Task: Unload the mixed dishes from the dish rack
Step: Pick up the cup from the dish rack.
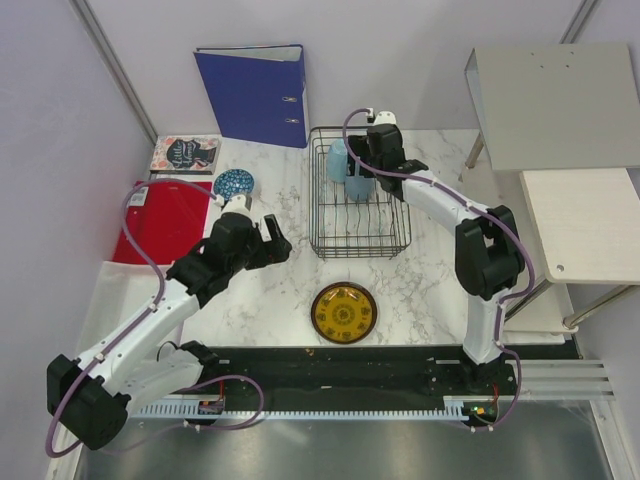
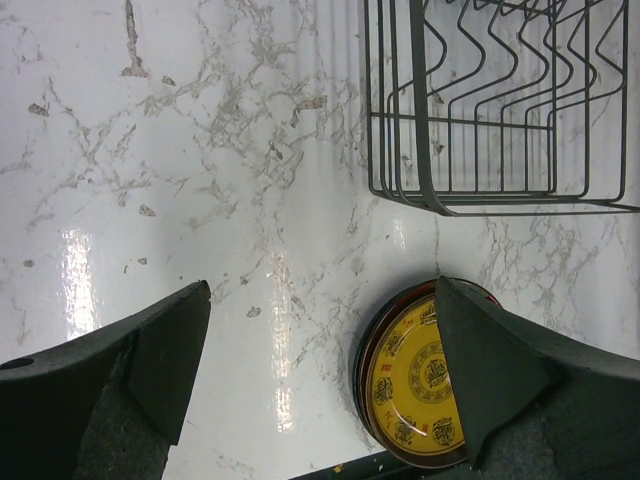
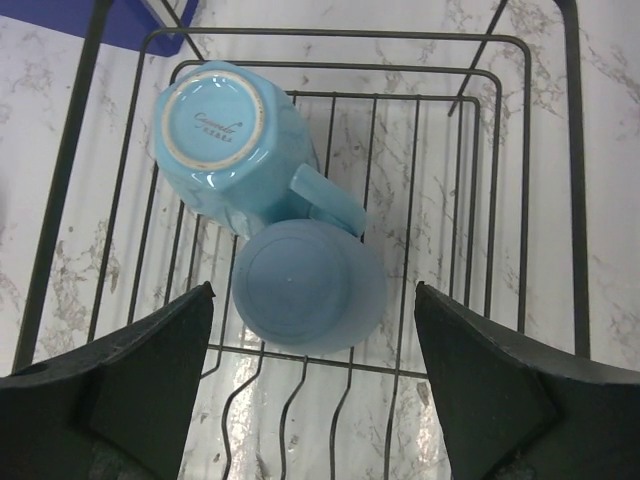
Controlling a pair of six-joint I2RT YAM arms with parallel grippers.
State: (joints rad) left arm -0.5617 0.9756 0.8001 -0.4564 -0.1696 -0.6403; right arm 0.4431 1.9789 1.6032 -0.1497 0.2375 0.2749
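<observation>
The black wire dish rack (image 1: 313, 200) stands at the back middle of the table. Two pale blue cups lie upside down in its far end: one with a handle (image 3: 225, 130) and a plain one (image 3: 300, 285) touching it, also in the top view (image 1: 350, 172). My right gripper (image 3: 312, 390) is open above the plain cup, its fingers on either side of it, not touching. My left gripper (image 2: 320, 370) is open and empty over the table, left of the yellow plate (image 2: 410, 380). That plate (image 1: 343, 312) rests on a dark red-rimmed plate. The small blue bowl (image 1: 233, 183) sits at the left.
A blue ring binder (image 1: 255, 95) stands at the back wall. A red folder (image 1: 160, 220) and a dark book (image 1: 185, 153) lie at the table's left. A grey and a white shelf (image 1: 570, 210) jut in at the right. The rack's near end (image 2: 413, 100) holds no dishes.
</observation>
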